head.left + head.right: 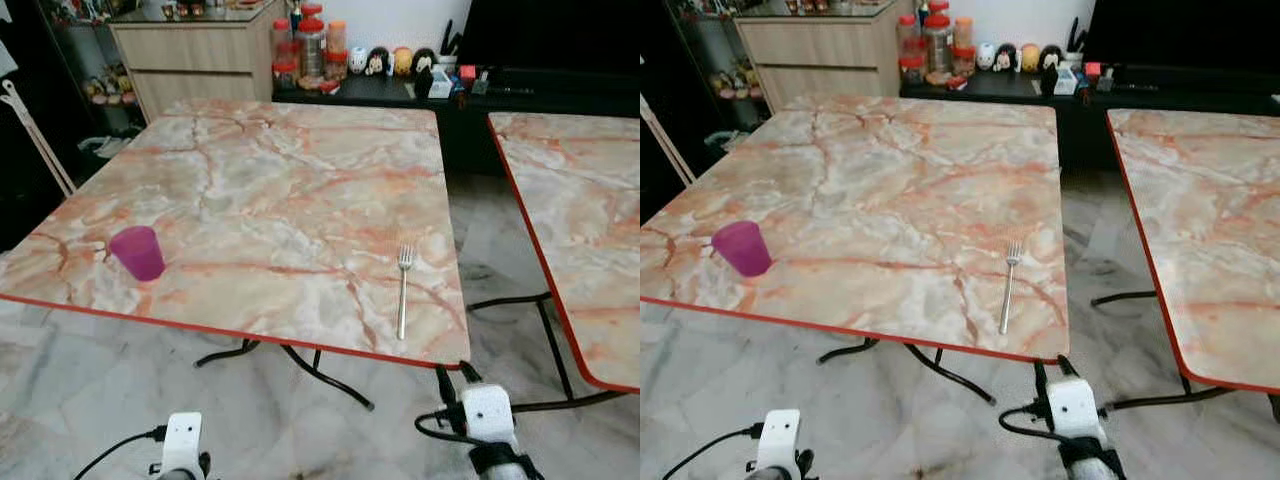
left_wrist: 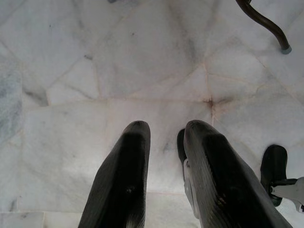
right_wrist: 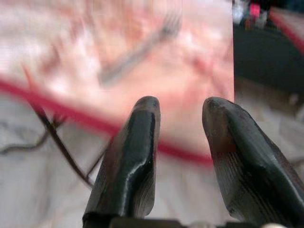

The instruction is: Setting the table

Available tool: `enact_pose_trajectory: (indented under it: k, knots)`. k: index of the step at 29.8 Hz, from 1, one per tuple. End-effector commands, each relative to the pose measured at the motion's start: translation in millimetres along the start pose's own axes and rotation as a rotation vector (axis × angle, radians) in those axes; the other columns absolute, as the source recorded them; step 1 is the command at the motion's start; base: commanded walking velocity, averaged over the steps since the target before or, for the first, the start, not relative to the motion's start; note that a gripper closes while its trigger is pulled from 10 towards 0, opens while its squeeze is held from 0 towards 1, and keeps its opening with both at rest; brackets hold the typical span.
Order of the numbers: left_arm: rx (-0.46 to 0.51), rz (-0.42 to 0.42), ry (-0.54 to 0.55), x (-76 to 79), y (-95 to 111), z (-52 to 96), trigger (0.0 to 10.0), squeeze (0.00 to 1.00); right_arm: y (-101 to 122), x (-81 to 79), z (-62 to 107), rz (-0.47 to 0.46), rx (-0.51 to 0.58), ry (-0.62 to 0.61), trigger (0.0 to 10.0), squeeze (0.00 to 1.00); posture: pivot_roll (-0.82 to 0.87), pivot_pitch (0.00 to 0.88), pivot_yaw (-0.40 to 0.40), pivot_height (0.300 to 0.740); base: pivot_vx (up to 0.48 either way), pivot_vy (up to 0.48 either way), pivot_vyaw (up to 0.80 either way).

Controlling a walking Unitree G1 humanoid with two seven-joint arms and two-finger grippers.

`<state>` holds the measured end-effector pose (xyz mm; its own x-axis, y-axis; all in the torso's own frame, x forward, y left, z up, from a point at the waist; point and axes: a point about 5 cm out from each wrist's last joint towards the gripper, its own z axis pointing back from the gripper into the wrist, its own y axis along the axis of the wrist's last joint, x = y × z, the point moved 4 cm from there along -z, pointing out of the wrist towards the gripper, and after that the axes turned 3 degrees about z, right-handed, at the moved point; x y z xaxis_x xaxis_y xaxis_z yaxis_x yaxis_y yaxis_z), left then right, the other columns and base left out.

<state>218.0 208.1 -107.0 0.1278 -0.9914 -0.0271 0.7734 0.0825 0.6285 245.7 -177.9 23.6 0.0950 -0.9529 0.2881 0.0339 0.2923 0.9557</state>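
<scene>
Writing: I can read no brand, label or lettering anywhere; the jars (image 1: 312, 45) and small figurines (image 1: 392, 61) on the dark sideboard beyond the table are too small to make out.
My right gripper (image 3: 179, 111): it is raised about level with the near edge of the table, pointing toward it. My two black fingers (image 3: 130, 156) stand apart with a clear gap between them, holding nothing and touching nothing. My wrist view is blurred.
My left gripper (image 2: 164, 137): it hangs low over the pale marble floor (image 2: 95, 71), fingers parted by a narrow gap, empty.
Fork (image 1: 402, 290): it lies flat on the marble-patterned table (image 1: 270, 190), near the front right corner, tines pointing away from me, handle toward the red edge. In my right wrist view it shows as a grey smear on the tabletop beyond my fingertips.
Purple cup (image 1: 137, 252): it stands upright near the table's front left edge, well apart from the fork.
Second table (image 1: 580, 210): same marble top with a red rim, just to my right, separated by a strip of floor.
Cabinet (image 1: 190, 55): a pale wooden unit with drawers behind the table on my left.
</scene>
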Motion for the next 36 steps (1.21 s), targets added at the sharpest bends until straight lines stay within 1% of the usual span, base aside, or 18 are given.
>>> enact_pose_trajectory:
  k: [1,3,6,7,11,12,15,16,17,18,20,21,22,24,26,28,32,36]
  knots:
    - [-0.021,-0.009,0.003,-3.0,-5,0.7,10.0,0.00,7,-2.5,-0.6,-0.009,0.012,0.012,10.0,0.00,-0.05,0.000,0.027,0.740,0.000,0.000,0.00]
    - [-0.024,-0.010,0.005,-4.0,-6,1.1,10.0,0.00,15,-1.9,-2.6,-0.010,0.029,0.014,10.0,0.00,-0.05,0.000,0.026,0.740,0.000,0.000,0.00]
    - [-0.024,-0.009,0.007,-4.4,-6,1.1,10.0,0.00,18,0.7,-4.6,-0.017,0.029,-0.001,10.0,0.00,-0.05,0.000,0.026,0.740,0.000,0.000,0.00]
    - [-0.023,-0.008,0.009,-4.5,-6,1.1,10.0,0.00,20,3.8,-8.0,-0.029,0.031,-0.020,10.0,0.00,-0.05,0.000,0.026,0.740,0.000,0.000,0.00]
    - [-0.021,-0.007,0.008,-4.0,-6,1.0,10.0,0.00,25,6.9,-18.2,-0.041,0.025,-0.041,10.0,0.00,-0.05,0.000,0.029,0.740,0.000,0.000,0.00]
    - [-0.019,-0.006,0.007,-2.9,-5,0.8,10.0,0.00,28,9.4,-26.8,-0.055,0.019,-0.063,10.0,0.00,-0.05,0.000,0.030,0.740,0.000,0.000,0.00]
    - [-0.017,-0.006,0.006,-1.5,-4,0.4,10.0,0.00,33,10.9,-38.0,-0.092,0.023,-0.083,10.0,0.00,-0.06,0.000,0.032,0.740,0.000,0.000,0.00]
    - [-0.015,-0.004,0.006,-0.7,-3,0.2,10.0,0.00,35,11.2,-44.4,-0.097,0.024,-0.094,10.0,0.00,-0.06,0.000,0.035,0.740,0.000,0.000,0.00]
    - [-0.012,-0.003,0.004,0.6,-2,-0.1,10.0,0.00,41,9.7,-56.3,-0.123,0.036,-0.098,10.0,0.00,-0.05,0.000,0.035,0.740,0.000,0.000,0.00]
    - [-0.012,-0.003,0.004,0.9,-1,-0.2,10.0,0.00,43,9.0,-59.4,-0.133,0.039,-0.098,10.0,0.00,-0.05,0.000,0.035,0.740,0.000,0.000,0.00]
    - [-0.008,-0.001,0.005,1.4,0,-0.5,10.0,0.00,54,3.7,-73.1,-0.176,0.061,-0.096,10.0,0.00,-0.05,0.000,0.032,0.740,0.000,0.000,0.00]
    - [-0.006,0.000,0.006,1.3,1,-0.6,10.0,0.00,57,1.3,-77.1,-0.190,0.062,-0.093,10.0,0.00,-0.05,0.000,0.032,0.740,0.000,0.000,0.00]
    - [-0.006,0.000,0.006,1.3,1,-0.6,10.0,0.00,57,1.3,-77.1,-0.190,0.062,-0.093,10.0,0.00,-0.05,0.000,0.032,0.740,0.000,0.000,0.00]
    - [-0.003,0.003,0.010,0.8,2,-0.7,10.0,0.00,62,-5.5,-84.2,-0.202,0.063,-0.079,10.0,0.00,-0.05,0.000,0.029,0.740,0.000,0.000,0.00]
    - [0.000,0.007,0.015,0.6,2,-0.7,10.0,0.00,70,-18.2,-94.1,-0.215,0.065,-0.051,10.0,0.00,-0.04,0.000,0.024,0.740,0.000,0.000,0.00]
    - [0.000,0.008,0.015,0.8,2,-0.7,10.0,0.00,71,-20.2,-95.2,-0.218,0.066,-0.047,10.0,0.00,-0.04,0.000,0.024,0.740,0.000,0.000,0.00]
    - [-0.001,0.011,0.018,0.7,1,-0.5,10.0,0.00,69,-24.9,-95.5,-0.214,0.055,-0.039,10.0,0.00,-0.04,0.000,0.023,0.740,0.261,0.000,0.00]
    - [-0.002,0.012,0.017,1.0,0,-0.4,10.0,0.00,68,-21.9,-96.6,-0.222,0.052,-0.057,10.0,0.00,-0.04,0.000,0.023,0.740,0.270,0.000,0.00]
